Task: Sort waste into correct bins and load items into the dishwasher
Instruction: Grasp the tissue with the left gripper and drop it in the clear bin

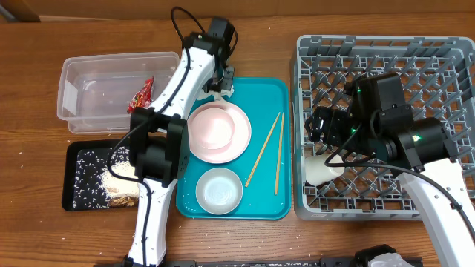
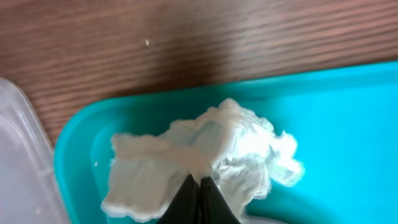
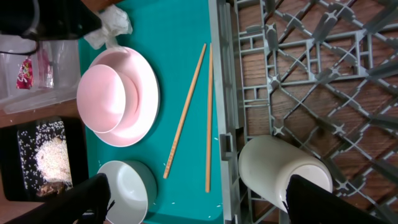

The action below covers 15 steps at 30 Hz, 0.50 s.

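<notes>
The overhead camera is looking straight down on the whole table (image 1: 260, 44). The left wrist camera is peering closely at the napkin (image 2: 205, 149) in a corner of the teal tray (image 2: 348, 118). The right wrist camera is looking down from higher, sharing that tray and the dish rack (image 3: 227, 93) with overhead.

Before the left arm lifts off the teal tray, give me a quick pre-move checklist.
1. Left end effector shut on the napkin: ok.
2. Grip secure enough for a lift: cannot tell; only the tips pinch a fold.
3. Clear tub open with room beside the red wrapper: ok.
4. Right end effector over the dish rack, out of the likely path to the tub: ok.
5. Right jaws open, white cup lying on its side in the rack: ok.
</notes>
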Available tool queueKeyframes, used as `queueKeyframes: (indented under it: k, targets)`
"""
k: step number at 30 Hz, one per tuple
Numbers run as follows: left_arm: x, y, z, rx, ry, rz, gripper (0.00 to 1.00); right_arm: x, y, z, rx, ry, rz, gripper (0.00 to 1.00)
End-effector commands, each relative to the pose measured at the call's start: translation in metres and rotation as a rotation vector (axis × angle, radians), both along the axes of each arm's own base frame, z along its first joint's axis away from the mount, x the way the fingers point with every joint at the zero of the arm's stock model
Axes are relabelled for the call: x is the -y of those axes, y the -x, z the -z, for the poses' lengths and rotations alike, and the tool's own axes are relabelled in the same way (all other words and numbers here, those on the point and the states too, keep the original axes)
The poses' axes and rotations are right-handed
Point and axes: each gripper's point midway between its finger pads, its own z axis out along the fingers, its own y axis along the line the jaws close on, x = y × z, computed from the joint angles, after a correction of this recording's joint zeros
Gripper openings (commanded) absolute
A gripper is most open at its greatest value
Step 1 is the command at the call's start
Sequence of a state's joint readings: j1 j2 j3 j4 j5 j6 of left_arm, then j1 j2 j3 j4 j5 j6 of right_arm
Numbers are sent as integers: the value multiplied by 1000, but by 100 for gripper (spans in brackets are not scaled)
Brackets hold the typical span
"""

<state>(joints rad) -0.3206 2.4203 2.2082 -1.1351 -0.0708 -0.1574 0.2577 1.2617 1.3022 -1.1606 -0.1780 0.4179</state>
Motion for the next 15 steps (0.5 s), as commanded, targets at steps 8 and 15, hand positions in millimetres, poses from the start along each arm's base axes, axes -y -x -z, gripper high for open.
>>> queueKeyframes:
  k: [8, 15]
  targets:
    - [-86, -1, -162, 246, -46, -269, 4, -1, -3, -8, 29, 6, -6, 93]
    - [-160, 25, -123, 76, -137, -479, 21, -1, -3, -8, 28, 6, -6, 93]
